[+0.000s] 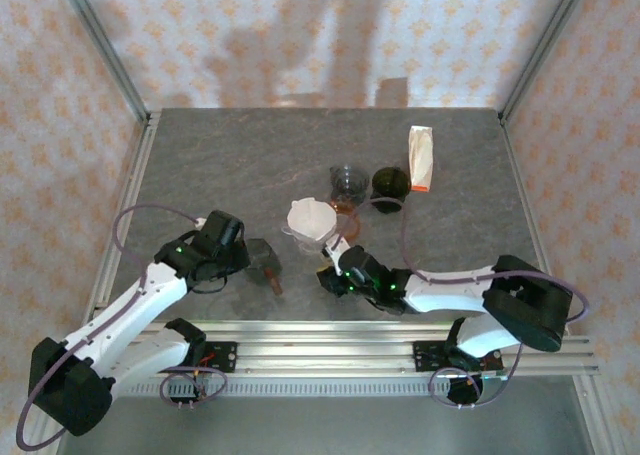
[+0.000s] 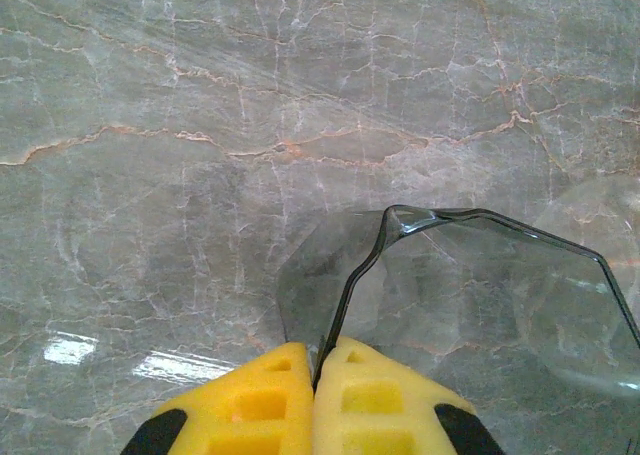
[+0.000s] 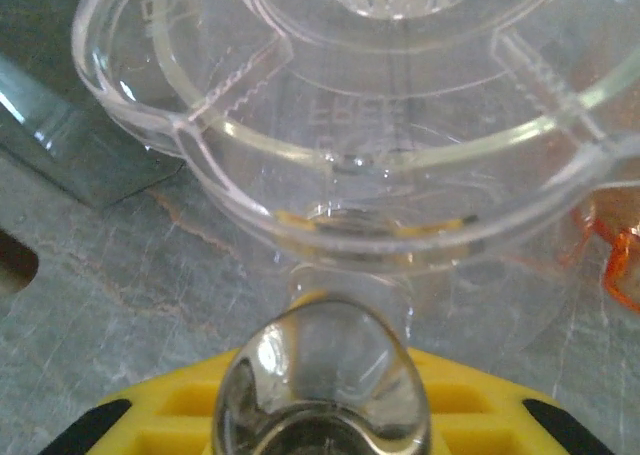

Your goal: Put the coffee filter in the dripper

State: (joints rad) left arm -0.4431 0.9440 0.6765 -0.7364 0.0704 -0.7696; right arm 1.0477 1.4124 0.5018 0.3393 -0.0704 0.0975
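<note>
left end effector (image 2: pixel 313 360) pinching smoky cup (image 2: pixel 480 295) rim | right end effector (image 3: pixel 320 405) gripping dripper (image 3: pixel 380 165) handle | coffee filter (image 1: pixel 310 217) inside

Left arm (image 1: pixel 130 310) and right arm (image 1: pixel 450 290) reach inward, low.
Left tool (image 2: pixel 315 360) pinches a smoky rim (image 2: pixel 450 215); right tool (image 3: pixel 320 415) clasps the dripper's handle (image 3: pixel 320 360).

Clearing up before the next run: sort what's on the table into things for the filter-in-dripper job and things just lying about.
For the job:
- coffee filter
- dripper
- right gripper, shut on the dripper

Lying about:
- clear cup
- dark round container
- white packet
- smoky plastic piece, pinched in the left gripper
</note>
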